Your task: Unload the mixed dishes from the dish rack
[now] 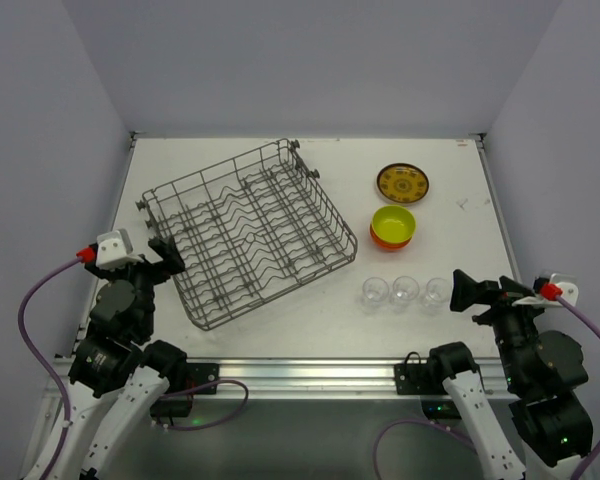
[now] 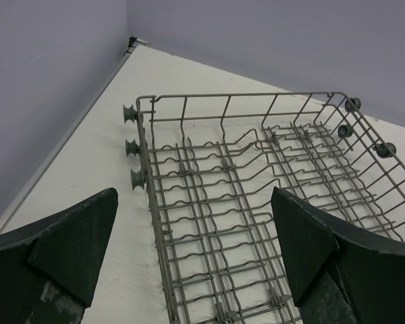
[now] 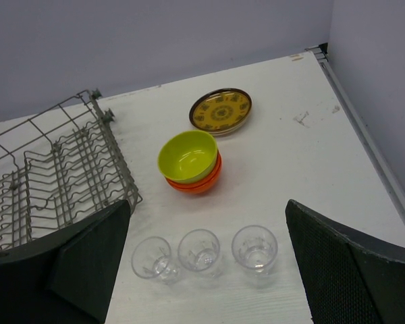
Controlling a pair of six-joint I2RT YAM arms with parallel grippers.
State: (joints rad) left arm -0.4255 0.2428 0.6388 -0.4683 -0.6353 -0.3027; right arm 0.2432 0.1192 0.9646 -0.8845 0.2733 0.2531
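The large square grey wire dish rack [image 1: 250,235] sits askew on the left half of the white table [image 1: 310,330], and I see nothing left among its wavy dividers, so the unloading looks finished to me. The dishes are out on the right half. A brown-gold patterned plate [image 1: 402,183] lies toward the far right corner. A lime-yellow bowl [image 1: 393,221] is nested on orange bowl ware [image 1: 390,241] just nearer than the plate; I cannot tell whether one or two orange bowls sit under it. Three small clear glass cups [image 1: 405,290] stand upright in a row along the near edge. My right gripper [image 1: 458,293] is spread wide and empty, high above the level of the cups. A careless swing leftward down at cup height would likely bowl the light glasses into each other or off the near edge. My left gripper [image 2: 194,202] is also spread and empty high above the middle of the rack's left side, one finger over the wires. If I drop and close there, a finger could snag a wire and drag the whole rack toward the bowls.
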